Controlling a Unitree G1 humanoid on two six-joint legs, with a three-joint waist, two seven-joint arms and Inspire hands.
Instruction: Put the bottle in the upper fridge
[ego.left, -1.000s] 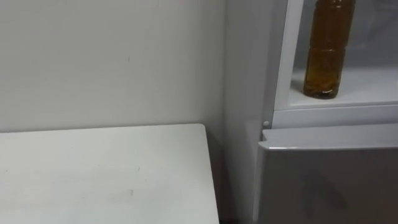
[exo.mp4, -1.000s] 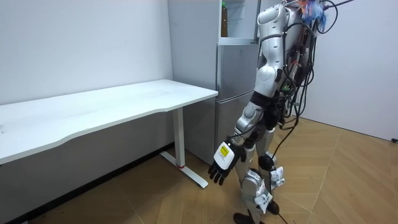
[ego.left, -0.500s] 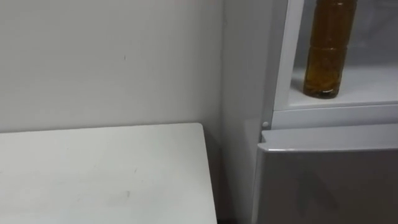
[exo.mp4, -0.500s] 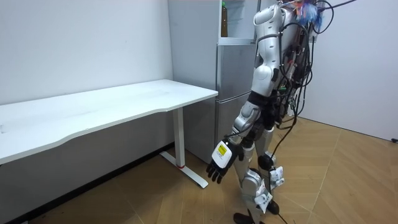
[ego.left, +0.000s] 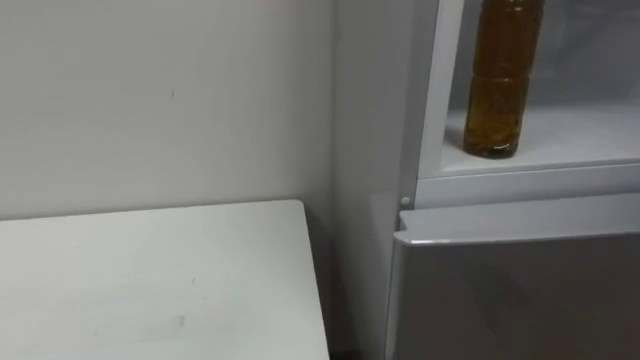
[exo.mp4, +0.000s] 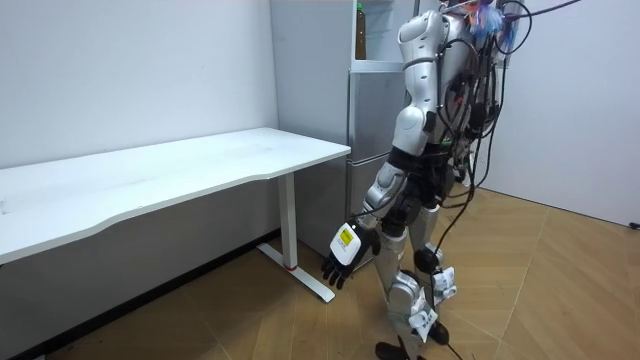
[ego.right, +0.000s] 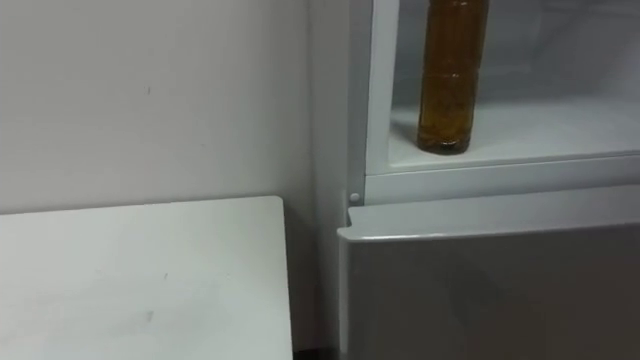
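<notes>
Fingers (exo.mp4: 331, 274) of the left hand (exo.mp4: 346, 248) hang loosely spread, empty; bottle (ego.left: 497, 85) stands in fridge (ego.left: 540, 181).

The bottle (ego.left: 500, 80), upper right, is clear glossy plastic, the fridge (ego.left: 520, 290) door smooth satin grey, the table (ego.left: 150, 290) smooth matt white, the wall (ego.left: 150, 100) matt, and the floor (exo.mp4: 560, 290) wood parquet.

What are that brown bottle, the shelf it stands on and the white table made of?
Bottle: probably clear plastic, ribbed and glossy, with amber liquid showing through.
Fridge shelf: smooth and white with a soft sheen, perhaps plastic; the look leaves it open.
Table: flat matte white top with a faint mark, likely laminated board.
</notes>
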